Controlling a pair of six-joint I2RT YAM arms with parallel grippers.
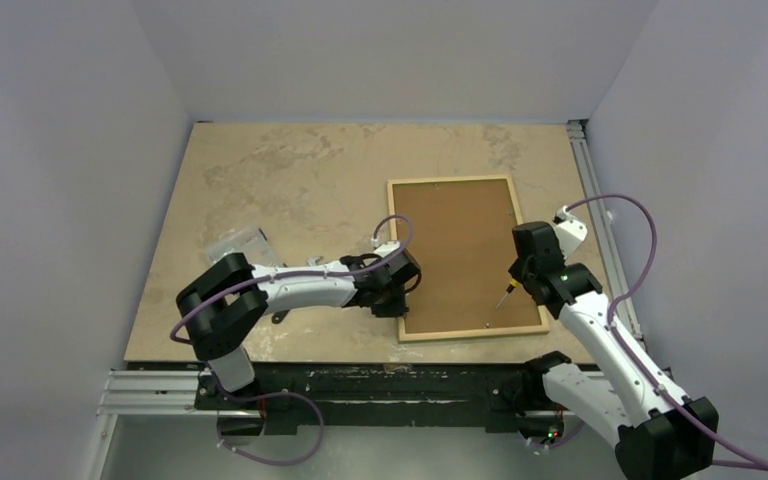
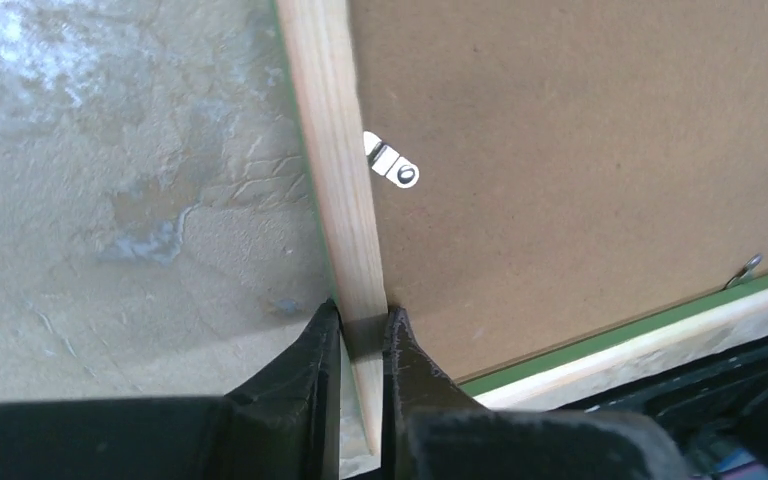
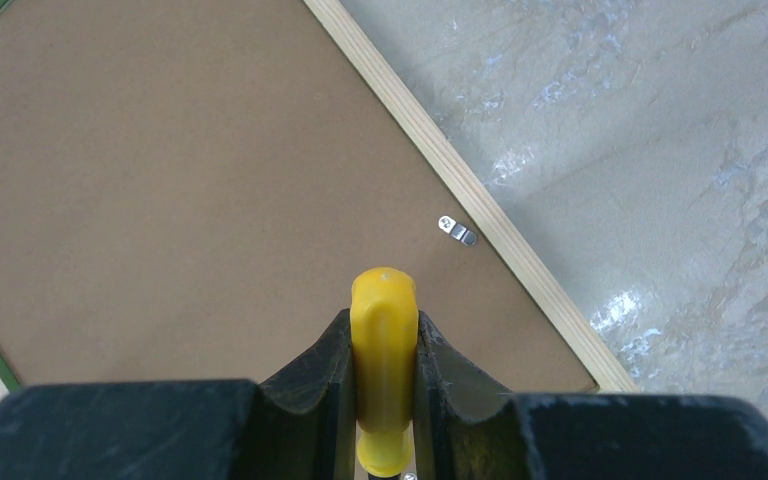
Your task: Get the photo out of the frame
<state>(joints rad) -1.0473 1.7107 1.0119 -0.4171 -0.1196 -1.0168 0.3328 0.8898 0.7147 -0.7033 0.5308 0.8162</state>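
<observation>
The frame [image 1: 391,205] lies face down on the table, pale wood edges up, with a brown backing board [image 1: 465,250] filling it. The photo is hidden under that board. My left gripper [image 1: 397,300] is shut on the frame's left rail [image 2: 335,150] near the near-left corner, one finger on each side of the wood [image 2: 362,325]. A metal clip [image 2: 392,165] sits on the board just beyond. My right gripper [image 1: 520,275] hovers over the board's right side, shut on a yellow-handled screwdriver [image 3: 384,340] whose tip points down at the board [image 1: 505,295].
A clear plastic piece [image 1: 238,243] lies on the table left of the frame, beside my left arm. More clips [image 3: 457,231] sit along the frame's right rail [image 3: 480,210]. A metal track [image 1: 600,220] runs down the table's right edge. Grey walls close three sides.
</observation>
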